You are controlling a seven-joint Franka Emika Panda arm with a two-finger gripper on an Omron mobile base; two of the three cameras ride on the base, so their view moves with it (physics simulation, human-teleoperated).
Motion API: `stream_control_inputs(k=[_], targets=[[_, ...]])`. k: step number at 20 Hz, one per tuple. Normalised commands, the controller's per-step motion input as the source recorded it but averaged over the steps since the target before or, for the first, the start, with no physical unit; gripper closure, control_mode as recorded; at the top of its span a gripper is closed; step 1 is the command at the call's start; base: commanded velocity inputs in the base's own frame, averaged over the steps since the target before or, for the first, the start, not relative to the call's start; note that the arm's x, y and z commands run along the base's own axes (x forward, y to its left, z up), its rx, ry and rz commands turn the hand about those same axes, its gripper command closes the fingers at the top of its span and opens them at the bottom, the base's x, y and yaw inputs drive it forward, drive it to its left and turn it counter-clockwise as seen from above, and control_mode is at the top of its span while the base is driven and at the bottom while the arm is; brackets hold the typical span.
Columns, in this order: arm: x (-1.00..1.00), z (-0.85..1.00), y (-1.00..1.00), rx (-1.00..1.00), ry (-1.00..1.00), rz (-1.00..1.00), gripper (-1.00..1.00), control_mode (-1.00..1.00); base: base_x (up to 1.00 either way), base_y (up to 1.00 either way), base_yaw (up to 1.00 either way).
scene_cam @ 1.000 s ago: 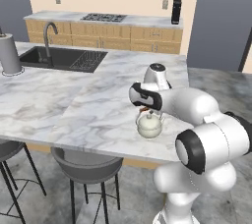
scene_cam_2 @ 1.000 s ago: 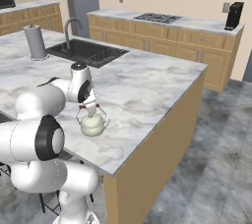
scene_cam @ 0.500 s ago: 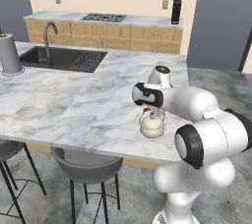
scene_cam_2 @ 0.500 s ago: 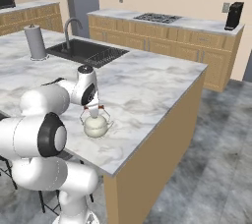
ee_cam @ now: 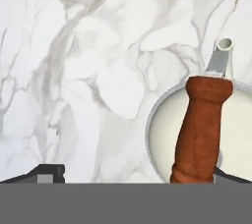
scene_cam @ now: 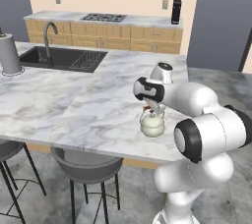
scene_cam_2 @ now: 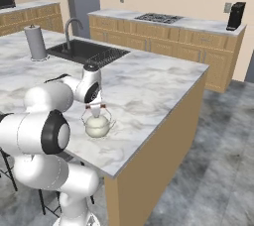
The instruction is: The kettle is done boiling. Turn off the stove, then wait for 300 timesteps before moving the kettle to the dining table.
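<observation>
I see the kettle (scene_cam: 152,124) standing upright on the marble table (scene_cam: 74,105), near its front edge, and my gripper (ee_cam: 133,176) is just above its wooden handle (ee_cam: 199,129), fingers spread wide, holding nothing.

1. Home kitchen, rendered.
2. Marble island counter (scene_cam: 74,105) with sink (scene_cam: 59,58), faucet (scene_cam: 47,36), stools (scene_cam: 86,166).
3. Back wall: wood cabinets (scene_cam: 123,39), gas cooktop (scene_cam: 103,17), coffee maker (scene_cam: 176,12).
</observation>
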Motion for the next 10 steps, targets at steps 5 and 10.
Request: stream_control_inputs(k=[5,10], targets=[[-0.05,-0.04,0.00,0.01,0.08,0.00,-1.00,-1.00,0.00,0.00,0.00],[0.00,0.00,-0.01,0.00,0.11,0.00,-1.00,-1.00,0.00,0.00,0.00]])
